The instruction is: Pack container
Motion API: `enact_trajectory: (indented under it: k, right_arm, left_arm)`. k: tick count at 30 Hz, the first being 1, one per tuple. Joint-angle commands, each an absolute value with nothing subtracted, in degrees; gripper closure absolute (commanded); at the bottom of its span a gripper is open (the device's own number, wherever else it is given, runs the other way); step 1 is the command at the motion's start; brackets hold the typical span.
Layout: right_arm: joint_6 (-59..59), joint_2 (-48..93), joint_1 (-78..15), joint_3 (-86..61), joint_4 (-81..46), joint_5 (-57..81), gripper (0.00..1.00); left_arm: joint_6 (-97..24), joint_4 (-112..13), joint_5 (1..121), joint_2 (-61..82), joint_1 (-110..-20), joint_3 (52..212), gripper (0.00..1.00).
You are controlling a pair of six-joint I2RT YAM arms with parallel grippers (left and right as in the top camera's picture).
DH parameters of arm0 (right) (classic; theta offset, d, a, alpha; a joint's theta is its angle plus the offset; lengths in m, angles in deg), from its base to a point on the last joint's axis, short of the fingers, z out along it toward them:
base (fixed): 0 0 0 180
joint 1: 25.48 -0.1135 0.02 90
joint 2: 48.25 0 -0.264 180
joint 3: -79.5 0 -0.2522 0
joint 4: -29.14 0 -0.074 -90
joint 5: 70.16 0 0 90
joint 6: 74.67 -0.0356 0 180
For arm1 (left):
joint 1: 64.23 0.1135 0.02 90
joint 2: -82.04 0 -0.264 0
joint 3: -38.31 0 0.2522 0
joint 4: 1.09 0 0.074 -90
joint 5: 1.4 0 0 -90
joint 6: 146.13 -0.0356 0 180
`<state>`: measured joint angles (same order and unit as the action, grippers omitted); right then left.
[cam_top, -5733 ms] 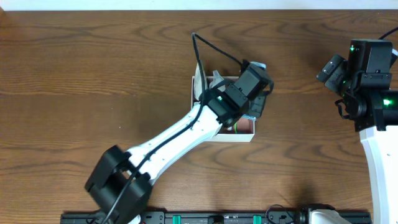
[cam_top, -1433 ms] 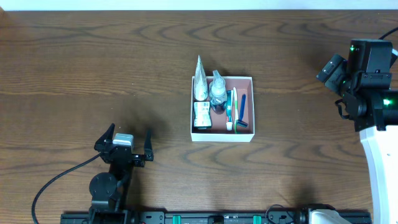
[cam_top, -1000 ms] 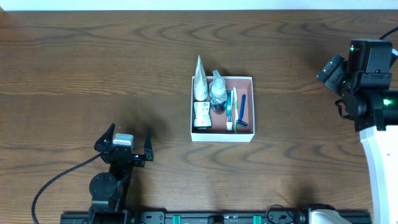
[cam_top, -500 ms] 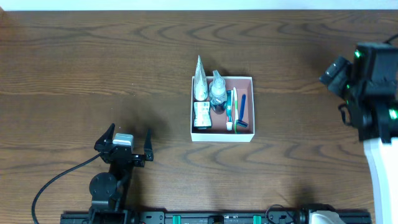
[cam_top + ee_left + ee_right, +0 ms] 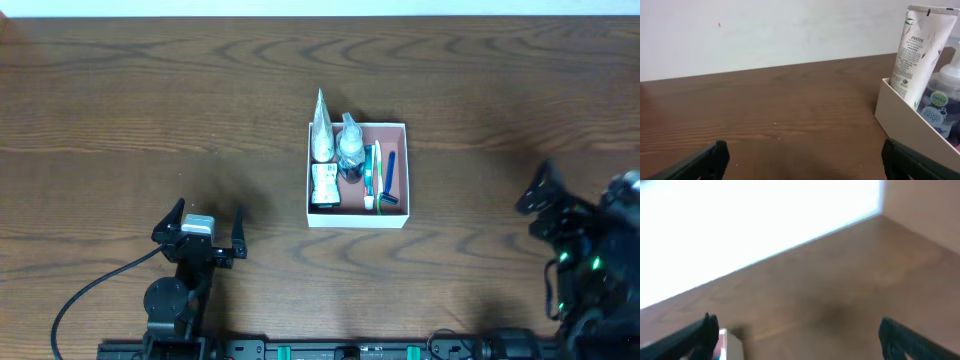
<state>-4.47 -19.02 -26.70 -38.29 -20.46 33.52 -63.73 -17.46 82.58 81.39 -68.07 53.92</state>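
The container [image 5: 357, 222], a white-walled box with a pinkish floor, sits mid-table. In it are a white tube [image 5: 320, 132], a small clear bottle [image 5: 350, 150], a small packet [image 5: 322, 185], a toothbrush [image 5: 373, 175] and a blue razor [image 5: 391, 178]. My left gripper [image 5: 205, 224] rests at the front left, open and empty, well clear of the box. The left wrist view shows the container wall [image 5: 905, 125], the tube [image 5: 917, 50] and the bottle [image 5: 940, 97] to the right of my left gripper [image 5: 802, 165]. My right gripper [image 5: 578, 200], blurred, is at the front right, open and empty. A white corner of the container [image 5: 731, 344] shows beside my right gripper [image 5: 800, 340].
A black rail [image 5: 330, 350] runs along the table's front edge between the two arm bases. A cable [image 5: 90, 290] trails from the left arm. A pale wall [image 5: 790, 30] stands behind the table's far edge.
My right arm has swung from the back right down to the front right and is blurred. The left arm, which had pulled back from over the container, has stayed still for the last second.
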Motion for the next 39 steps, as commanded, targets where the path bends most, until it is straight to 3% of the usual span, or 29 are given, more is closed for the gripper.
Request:
enact_trajectory:
  k: [1,9,16,28,39]
  right_arm:
    - [8.17,-24.81,-27.05,-46.42,-14.42,22.3,0.01]
    - [10.29,-37.62,-27.05,-67.84,10.47,18.06,0.01]
    - [10.27,-43.63,-27.05,-80.56,22.32,18.13,0.01]
    - [10.31,-47.98,-26.89,-86.44,22.47,19.09,0.01]
    - [11.4,-47.98,-26.92,-86.44,11.11,18.67,0.01]
  left_arm:
    - [-64.47,-18.35,81.95,81.66,-67.78,52.31,0.02]
    - [-64.47,-18.35,81.95,81.66,-67.78,52.31,0.02]
    - [-64.47,-18.35,81.95,81.66,-67.78,52.31,0.02]
    - [-64.45,-18.35,81.95,81.66,-67.78,52.31,0.02]
    - [-64.47,-18.35,81.95,81.66,-67.78,52.31,0.02]
